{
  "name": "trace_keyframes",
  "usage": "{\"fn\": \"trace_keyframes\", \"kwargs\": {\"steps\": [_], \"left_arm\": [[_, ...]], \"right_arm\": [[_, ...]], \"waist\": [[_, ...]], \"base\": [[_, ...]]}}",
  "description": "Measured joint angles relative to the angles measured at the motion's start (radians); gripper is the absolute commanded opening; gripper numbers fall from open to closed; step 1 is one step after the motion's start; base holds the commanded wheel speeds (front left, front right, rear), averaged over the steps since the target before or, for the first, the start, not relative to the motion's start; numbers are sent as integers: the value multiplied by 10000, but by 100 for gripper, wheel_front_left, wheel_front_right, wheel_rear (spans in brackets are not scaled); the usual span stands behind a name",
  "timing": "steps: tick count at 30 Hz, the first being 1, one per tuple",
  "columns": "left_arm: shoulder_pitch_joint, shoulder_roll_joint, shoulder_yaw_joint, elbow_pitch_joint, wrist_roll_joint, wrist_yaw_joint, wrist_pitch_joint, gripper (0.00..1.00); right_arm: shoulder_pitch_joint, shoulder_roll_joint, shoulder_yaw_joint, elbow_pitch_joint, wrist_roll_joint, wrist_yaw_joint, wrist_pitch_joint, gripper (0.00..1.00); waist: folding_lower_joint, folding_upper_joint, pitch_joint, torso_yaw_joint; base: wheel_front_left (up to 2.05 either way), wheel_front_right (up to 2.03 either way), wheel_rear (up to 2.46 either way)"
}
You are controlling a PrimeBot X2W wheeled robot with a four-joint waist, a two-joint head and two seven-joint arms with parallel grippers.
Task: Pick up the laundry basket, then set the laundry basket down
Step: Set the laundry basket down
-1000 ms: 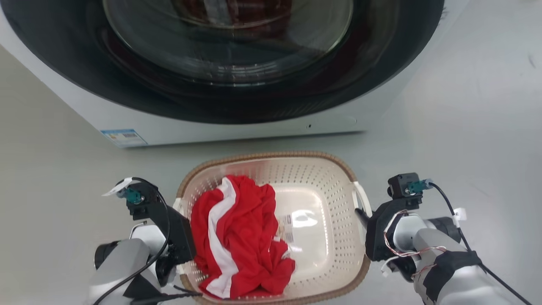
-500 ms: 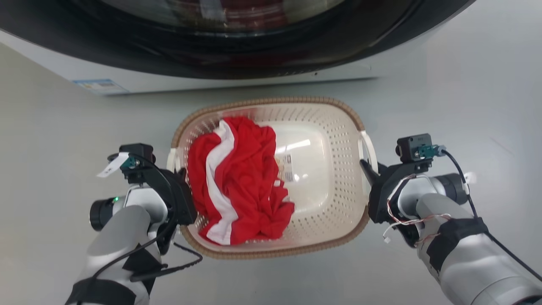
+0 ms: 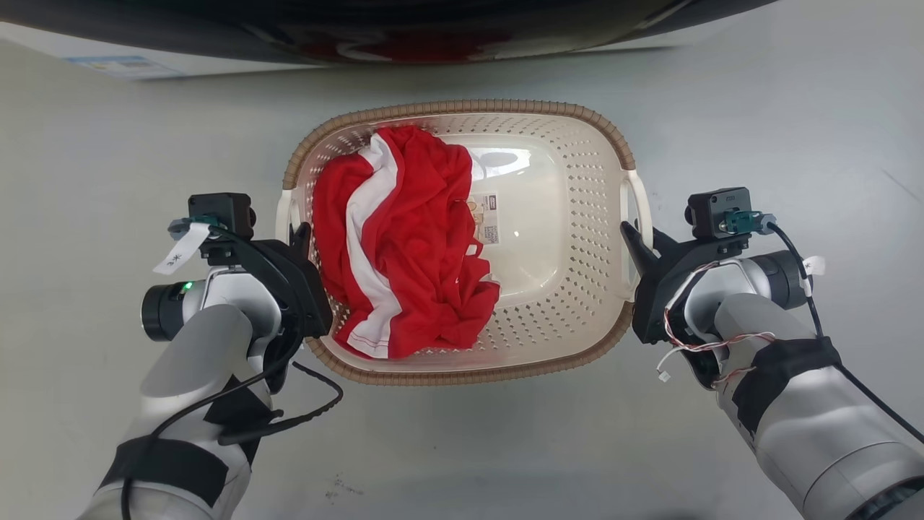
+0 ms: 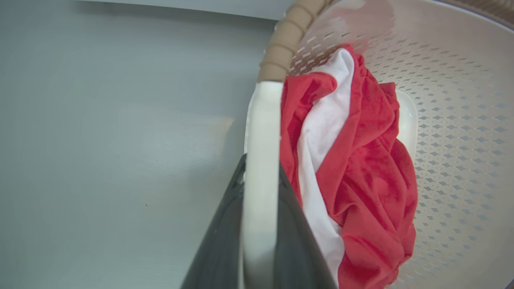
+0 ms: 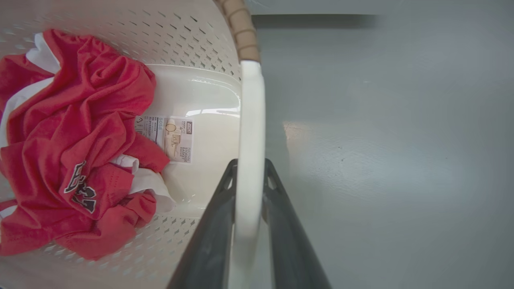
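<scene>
While the laundry basket [image 3: 592, 180] is sitting between the two arms, just in front of the washing machine [image 3: 433, 22], each end effector is gripping one of its white side handles. The left end effector [image 3: 299, 237] is clamping the left handle [image 3: 283, 209]: in the left wrist view its two dark fingers [image 4: 217, 241] are lying narrowly apart, pressing on either side of the white bar. The right end effector [image 3: 629, 235] is doing the same on the right handle [image 3: 642, 202], with one dark finger on each side of the bar. A crumpled red and white garment [image 3: 404, 238] is lying in the basket's left half, partly covering a label sticker [image 3: 489, 217] on the bottom. Whether the basket is resting on the grey floor [image 3: 758, 108] or hanging just above it, I cannot tell
</scene>
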Motion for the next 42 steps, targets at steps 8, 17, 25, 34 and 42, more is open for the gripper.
{"fn": "trace_keyframes", "kwargs": {"steps": [8, 17, 25, 34, 42], "left_arm": [[-22, -27, -50, 178, 27, -84, -107, 0], [-182, -98, -119, 397, 27, -176, -65, 0], [-269, -88, -144, 514, 19, -251, -4, 0], [-359, -77, -242, 652, 21, -261, 92, 0], [-414, -98, -155, 711, -128, -353, 219, 100]], "right_arm": [[-69, 77, 8, 207, 0, 0, -84, 0], [-230, 117, 40, 470, 0, 19, -56, 0], [-458, 146, 88, 531, 2, 63, 6, 0], [-503, 161, 125, 617, 4, 138, -75, 0], [-511, 146, 203, 635, -19, 178, -424, 100]], "waist": [[-1, 0, 207, 15], [-2, 0, 401, 8], [-2, -2, 677, -31], [-2, -2, 754, -62], [-2, -2, 699, -53]], "base": [[0, 0, 0], [0, 0, 0], [0, 0, 0], [0, 0, 0], [0, 0, 0]]}}
